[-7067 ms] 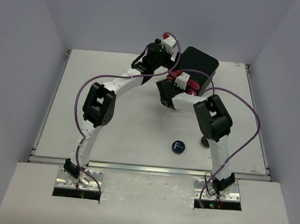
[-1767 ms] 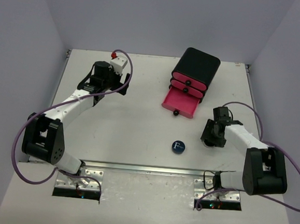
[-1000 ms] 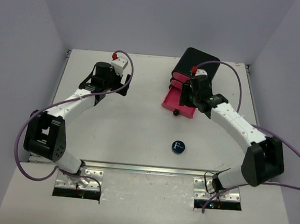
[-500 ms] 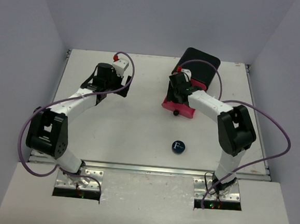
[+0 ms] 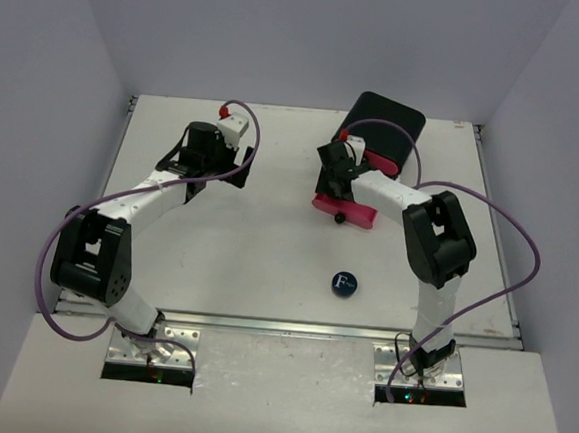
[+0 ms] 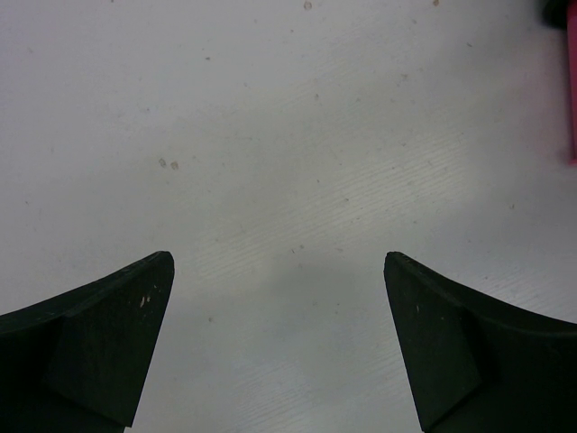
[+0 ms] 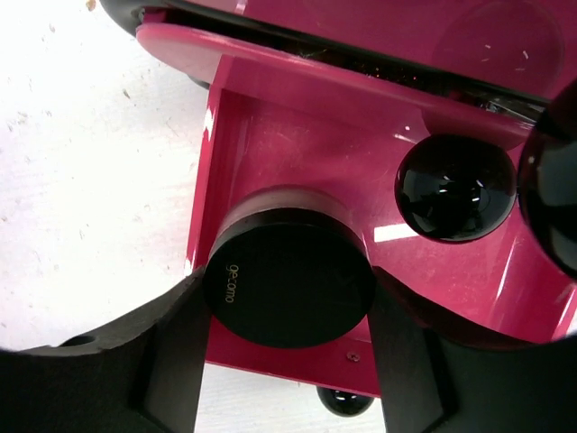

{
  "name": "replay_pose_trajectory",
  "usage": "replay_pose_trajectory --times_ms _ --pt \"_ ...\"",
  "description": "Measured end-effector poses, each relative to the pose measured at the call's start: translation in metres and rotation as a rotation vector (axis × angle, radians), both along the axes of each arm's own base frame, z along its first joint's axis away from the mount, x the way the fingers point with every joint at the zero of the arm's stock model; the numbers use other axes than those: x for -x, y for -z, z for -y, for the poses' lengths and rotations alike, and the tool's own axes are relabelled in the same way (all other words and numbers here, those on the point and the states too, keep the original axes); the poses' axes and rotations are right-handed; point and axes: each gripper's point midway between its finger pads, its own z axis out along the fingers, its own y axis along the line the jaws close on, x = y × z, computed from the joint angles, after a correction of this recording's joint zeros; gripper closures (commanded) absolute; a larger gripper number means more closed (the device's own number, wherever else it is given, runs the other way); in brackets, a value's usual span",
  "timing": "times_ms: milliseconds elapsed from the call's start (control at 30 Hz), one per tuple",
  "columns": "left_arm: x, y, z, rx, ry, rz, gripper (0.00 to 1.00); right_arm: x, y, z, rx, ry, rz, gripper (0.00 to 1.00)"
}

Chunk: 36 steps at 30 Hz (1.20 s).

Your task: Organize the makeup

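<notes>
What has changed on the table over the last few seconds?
The right gripper picked the black compact off the right side of the table and carried it to the open pink drawer, where it holds it between its fingers. The left gripper drew back from the black box to the far left and hangs open. The blue compact has not moved.

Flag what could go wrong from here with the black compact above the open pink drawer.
1. The black compact, gripped between the right fingers, hangs near a front corner of the open drawer. Released there, it may catch the wall and land tilted or outside.
2. The black knob of the drawer above sits close beside one finger. Lifting out could bump it and shift the black box.
</notes>
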Motion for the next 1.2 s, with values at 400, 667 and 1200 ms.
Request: replay_pose_trajectory --times_ms 400,667,1200 --pt "0.000 0.000 0.000 0.001 0.001 0.000 0.00 0.002 -0.002 0.000 0.003 0.006 -0.022 0.12" --pt "0.000 0.000 0.000 0.001 0.002 -0.001 0.00 0.010 -0.020 -0.002 0.005 -0.068 -0.021 0.12" --pt "0.001 0.001 0.001 0.003 0.005 -0.004 0.00 0.135 -0.052 0.020 0.020 -0.305 -0.089 0.14"
